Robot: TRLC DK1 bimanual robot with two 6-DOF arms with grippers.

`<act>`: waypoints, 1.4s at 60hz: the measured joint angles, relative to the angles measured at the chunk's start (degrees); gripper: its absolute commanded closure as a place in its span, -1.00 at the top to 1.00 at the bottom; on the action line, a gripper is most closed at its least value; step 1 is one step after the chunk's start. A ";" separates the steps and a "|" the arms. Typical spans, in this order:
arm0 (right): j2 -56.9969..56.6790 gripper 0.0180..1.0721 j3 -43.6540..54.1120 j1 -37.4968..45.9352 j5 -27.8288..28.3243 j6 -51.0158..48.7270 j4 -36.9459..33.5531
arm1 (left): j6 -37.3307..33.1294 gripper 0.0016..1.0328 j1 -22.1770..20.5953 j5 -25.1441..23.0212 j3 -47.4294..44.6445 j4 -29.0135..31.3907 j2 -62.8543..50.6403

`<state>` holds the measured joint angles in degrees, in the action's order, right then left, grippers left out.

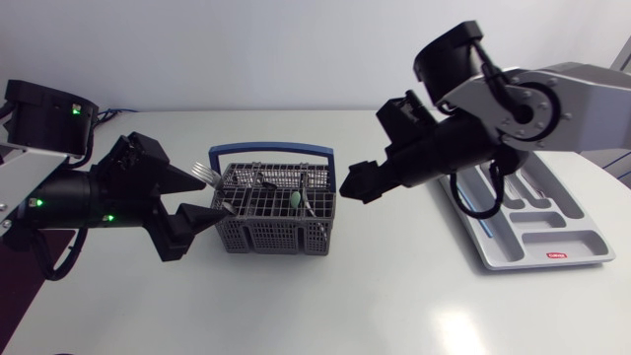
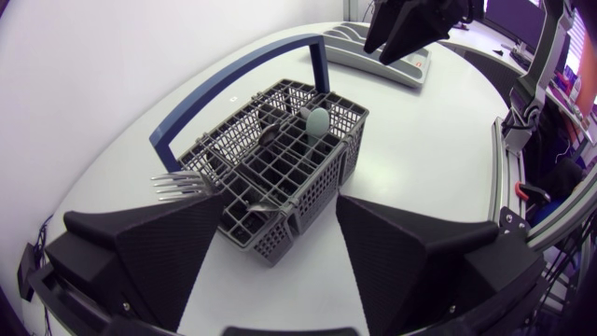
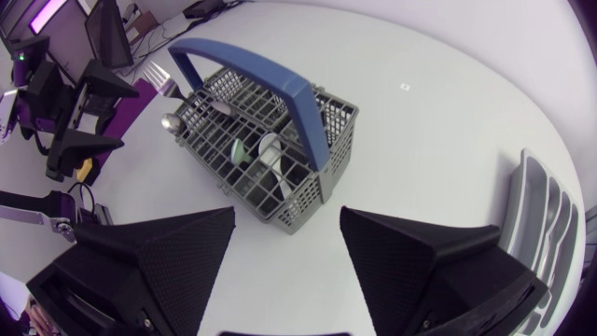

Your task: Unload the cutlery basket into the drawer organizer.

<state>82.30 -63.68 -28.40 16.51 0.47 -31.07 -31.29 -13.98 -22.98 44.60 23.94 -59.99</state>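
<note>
Left gripper (image 1: 211, 195) gapes wide at one end of the cutlery basket (image 1: 276, 219) — right gripper (image 1: 357, 184), less wide, hovers opposite.

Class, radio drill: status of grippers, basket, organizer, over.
Left gripper open, empty, at basket end. Right gripper open, empty, beside other end. Cutlery in basket; organizer slots hold some too. Nothing blocking.

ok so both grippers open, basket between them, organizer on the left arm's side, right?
No: the head view shows the organizer on the right arm's side. The rest holds: the left gripper and right gripper are open, with the basket between them.
</note>
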 measured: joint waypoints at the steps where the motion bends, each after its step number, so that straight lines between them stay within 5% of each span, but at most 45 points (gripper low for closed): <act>1: 0.52 0.56 -0.09 -0.26 0.02 0.00 0.09 | -0.15 0.90 0.00 -0.02 0.00 -0.13 0.00; 14: 5.49 0.56 -1.73 -4.70 0.22 1.07 3.85 | -2.27 0.90 0.07 -0.02 -1.09 -3.10 0.00; 20: 7.28 0.37 -2.58 -5.33 0.22 1.81 5.46 | -3.30 0.90 0.22 0.00 -2.54 -4.48 0.00; 45: 12.92 0.18 -6.95 -8.31 -0.31 5.60 9.25 | -4.79 0.90 2.10 -0.04 -6.99 -11.28 -0.02; 84: 14.01 0.04 -7.02 -12.04 -6.71 8.81 11.41 | -4.76 0.90 3.32 -0.04 -7.93 -16.59 -3.85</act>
<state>96.31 -70.70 -40.45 9.80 9.28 -19.66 -36.05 -10.66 -23.03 36.67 7.35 -63.83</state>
